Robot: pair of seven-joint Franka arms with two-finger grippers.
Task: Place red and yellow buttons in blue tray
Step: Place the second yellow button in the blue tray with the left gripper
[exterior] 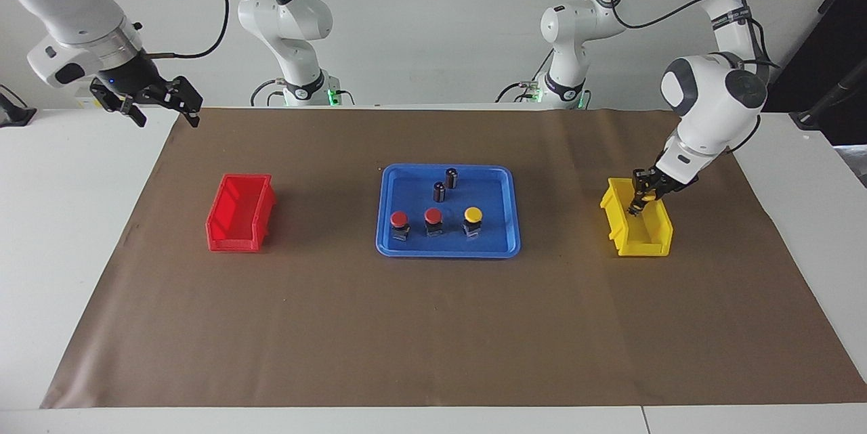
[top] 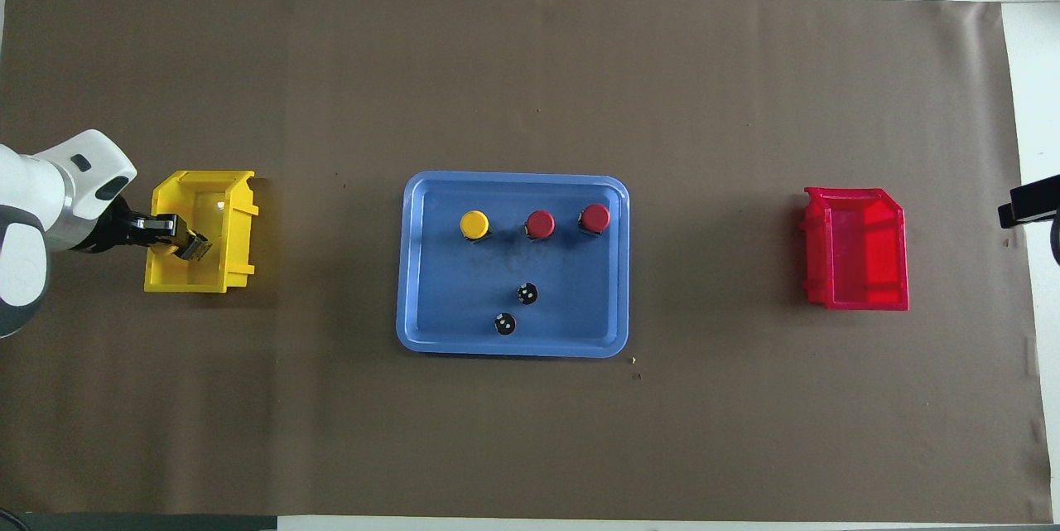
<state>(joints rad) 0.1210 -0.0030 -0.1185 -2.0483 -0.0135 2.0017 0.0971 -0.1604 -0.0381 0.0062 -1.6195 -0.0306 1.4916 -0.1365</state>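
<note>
The blue tray lies mid-table and also shows in the overhead view. In it stand two red buttons and one yellow button in a row; from overhead they are the red ones and the yellow one. My left gripper reaches down into the yellow bin and is shut on the second yellow button. My right gripper is open and empty, raised over the table edge at the right arm's end.
Two dark cylinders stand in the tray, nearer to the robots than the buttons. A red bin sits toward the right arm's end. Brown paper covers the table.
</note>
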